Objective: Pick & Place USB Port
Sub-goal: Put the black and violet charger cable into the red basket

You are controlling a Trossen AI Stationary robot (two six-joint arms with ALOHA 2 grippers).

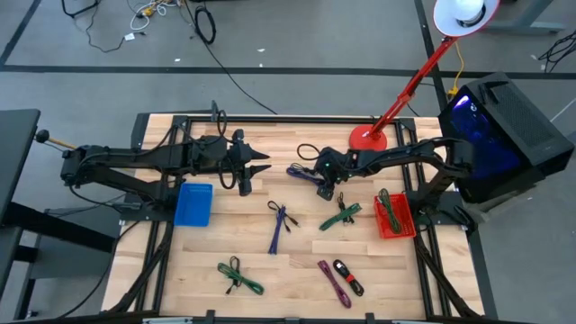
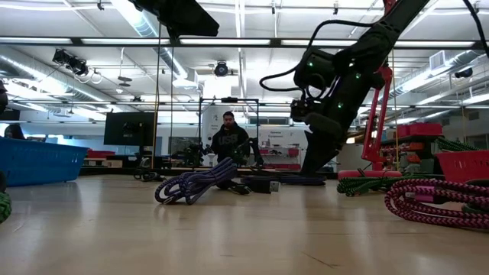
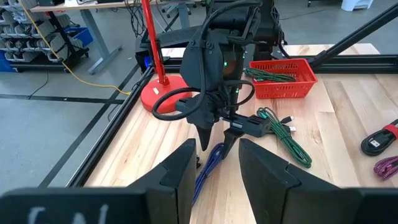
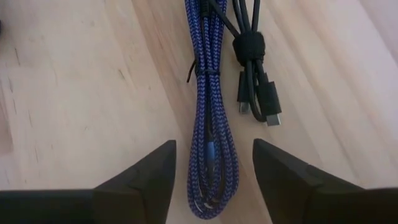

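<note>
Right gripper (image 4: 211, 168) sits over the coiled blue-purple braided USB cable (image 4: 210, 118), near the middle of the bench's far edge, just beside the red lamp base (image 1: 367, 138). Its jaws stand wide with nothing in them, one finger either side of the bundle. In the right wrist view the cable's long axis runs straight away from the jaws, so the fingers span its short width. To me that looks like the line-up for a straight drop and squeeze. A thin black cable with a small plug (image 4: 255, 87) lies right alongside the blue one, so it could get pinched too.

Left gripper (image 3: 214, 168) hangs further toward the left edge, over bare bench to the right of the blue plastic bin (image 1: 193, 204). Its jaws are partly apart and empty. The right arm is clearly the nearer one.

Count from the high view:
- two bins, the blue one and a red mesh basket (image 1: 397, 222) by the right edge with one green cable in it
- about six loose cable bundles on the wooden bench (image 1: 297, 270): the blue-purple target, another purple-blue one mid-bench, two green, one magenta, one black with a red band
</note>
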